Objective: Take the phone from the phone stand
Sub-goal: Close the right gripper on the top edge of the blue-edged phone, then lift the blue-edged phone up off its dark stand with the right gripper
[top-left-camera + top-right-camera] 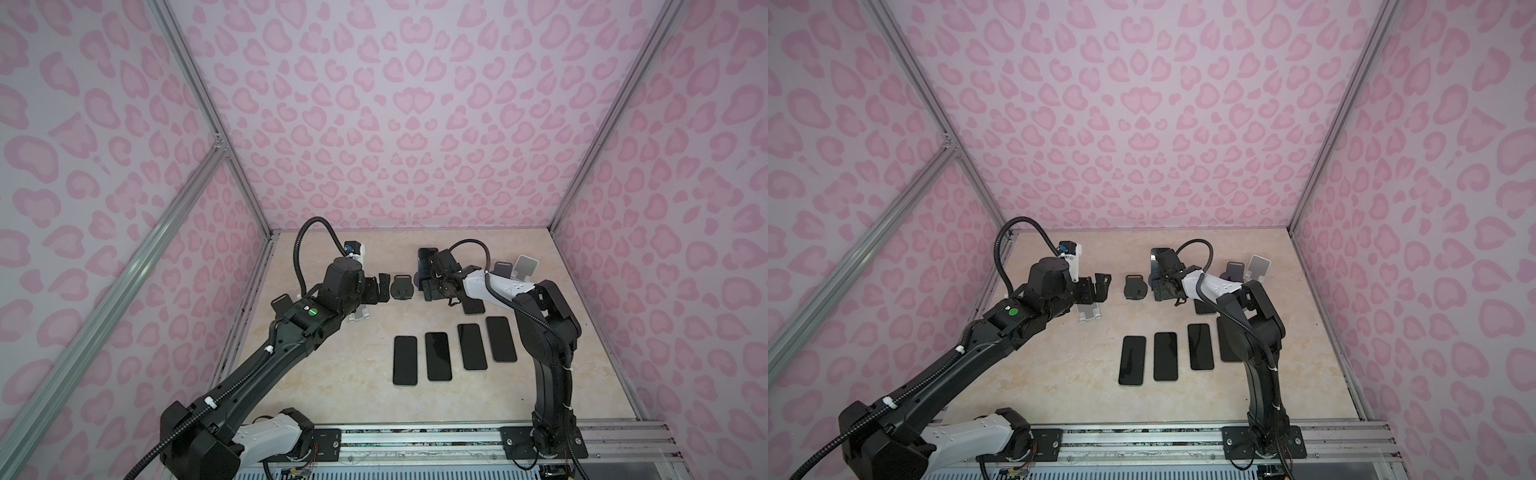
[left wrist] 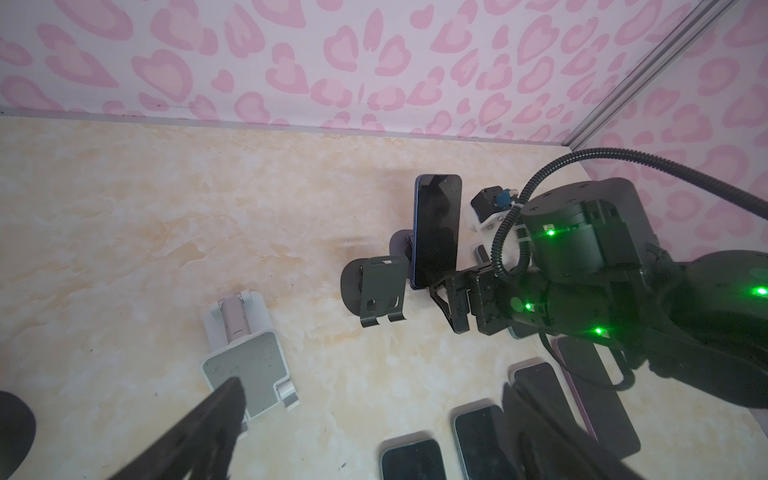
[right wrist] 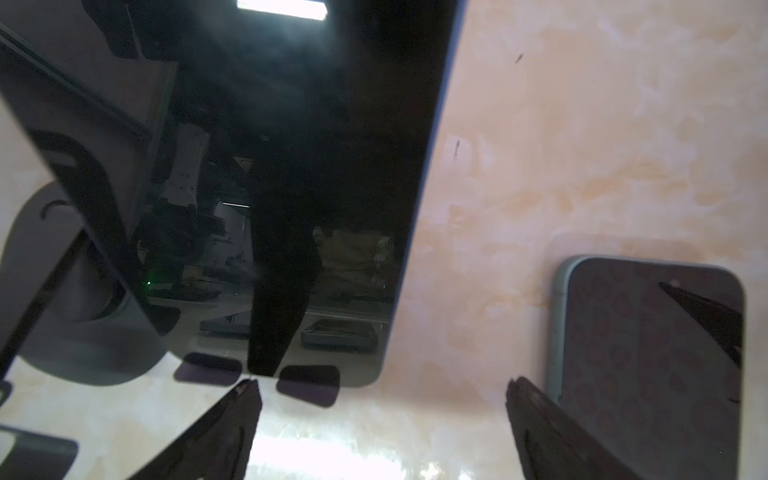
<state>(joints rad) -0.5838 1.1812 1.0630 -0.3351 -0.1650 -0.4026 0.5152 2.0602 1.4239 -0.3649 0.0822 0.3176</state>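
Phone (image 1: 426, 257): centre of a top view, propped on its stand (image 2: 397, 245), not yet lifted.
Right pincer (image 3: 382, 386): spread, beside the phone's lower edge, pinching nothing.
Left pincer (image 2: 372, 388): spread, empty.
Remaining: grip, lift off.

Showed glossy black glass on the phone (image 3: 291, 166), mirroring a lamp. Gleamed likewise on the flat phones (image 1: 405, 359). Looked smooth and faintly shiny, marbled cream, on the desk (image 2: 166, 208); matt dark plastic on the black stand (image 2: 382, 291); matt pale plastic on the white stand (image 2: 245, 370); silvery metal on the frame rail (image 2: 646, 70).
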